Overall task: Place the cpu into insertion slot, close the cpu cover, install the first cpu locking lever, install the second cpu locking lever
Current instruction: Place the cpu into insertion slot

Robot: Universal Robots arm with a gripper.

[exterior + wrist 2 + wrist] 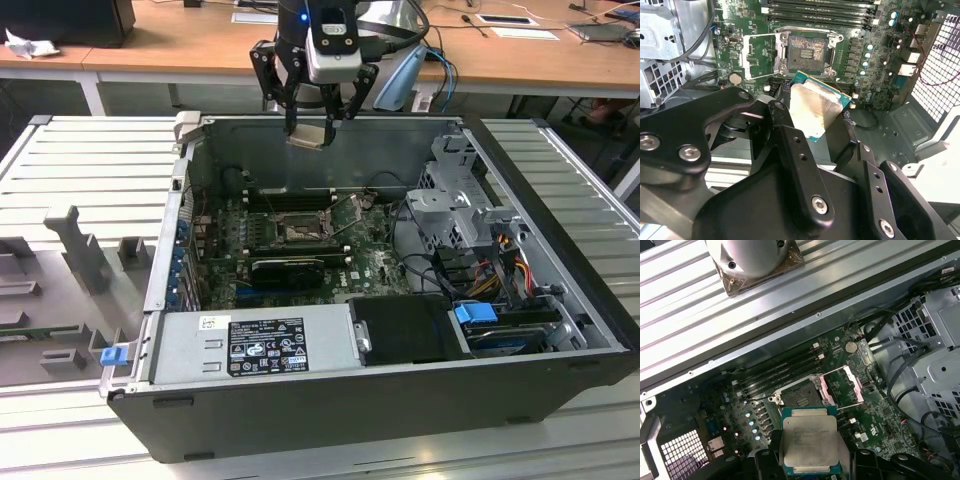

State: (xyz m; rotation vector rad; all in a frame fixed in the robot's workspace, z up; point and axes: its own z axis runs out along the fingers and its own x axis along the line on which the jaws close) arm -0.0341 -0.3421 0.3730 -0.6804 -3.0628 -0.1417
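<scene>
Exterior view first: the gripper hangs at the upper middle of the frame, above the far wall of an open black computer case. Its 2 black, matte fingers are clamped on the cpu, a thin, nearly square chip. The cpu is in the air, well above the green motherboard and apart from everything in the case.

In both wrist views the cpu shows a pale silver-beige metal top with a dull brushed sheen, stepped at its edges over a green board rim. That metal top faces up toward the wrist cameras and the chip lies roughly flat. Its sides are so near equal that no long axis can be told. The fingers press on 2 opposite edges.

Near the middle of the exterior view sits the insertion slot, a square socket with a dark metal rim. In the second wrist view the insertion slot shows its brownish-gold contact field bare. The cpu cover, a thin metal frame with a large square cut-out, lies swung open just beside the slot. Long black memory slots run past the socket's far side. A grey metal power supply fills the case's lower left, and the case rests on a ribbed aluminium table.
</scene>
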